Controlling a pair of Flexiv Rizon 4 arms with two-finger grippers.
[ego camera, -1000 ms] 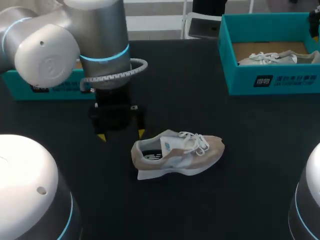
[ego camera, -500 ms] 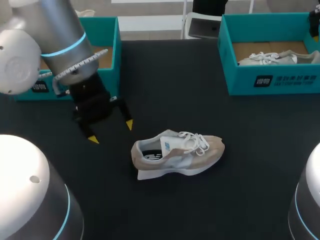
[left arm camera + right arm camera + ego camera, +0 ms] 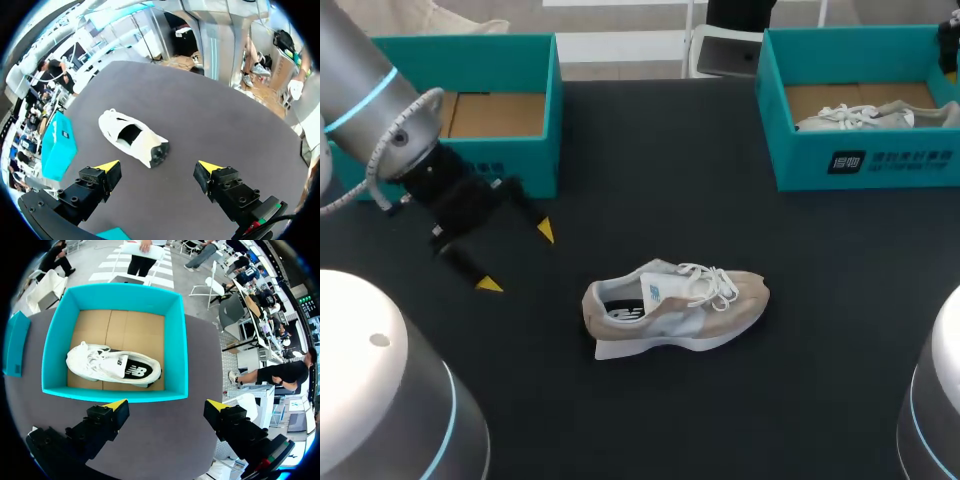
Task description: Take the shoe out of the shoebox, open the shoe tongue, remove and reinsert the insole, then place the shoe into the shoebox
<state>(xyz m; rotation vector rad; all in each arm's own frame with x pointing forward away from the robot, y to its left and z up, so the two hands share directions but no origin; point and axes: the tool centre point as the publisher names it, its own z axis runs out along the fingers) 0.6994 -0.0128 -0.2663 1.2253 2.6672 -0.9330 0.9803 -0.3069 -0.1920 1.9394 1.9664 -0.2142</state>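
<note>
The black table (image 3: 660, 170) carries everything, and I place the rest from the beige shoe (image 3: 675, 305) standing on its sole near the table's middle. Well behind it to the left stands one teal shoebox (image 3: 470, 42), showing only its cardboard floor. Well behind it to the right stands the other shoebox (image 3: 880, 160), with a white shoe (image 3: 112, 365) inside.

My left arm has swung away. A second ago my left gripper (image 3: 515, 258) hung just beside the beige shoe's heel; now it sits well to the left of it, near the left shoebox's front wall, fingers spread wide and holding nothing. The beige shoe has not shifted. It lies well apart from the fingers, with its opening facing up and the tongue raised.

My right gripper (image 3: 167, 405) hovers, also spread and holding nothing, over the right shoebox's near wall, far from the beige shoe.

I judge the beige shoe freshly set down, with the insole work or the boxing yet to come.
</note>
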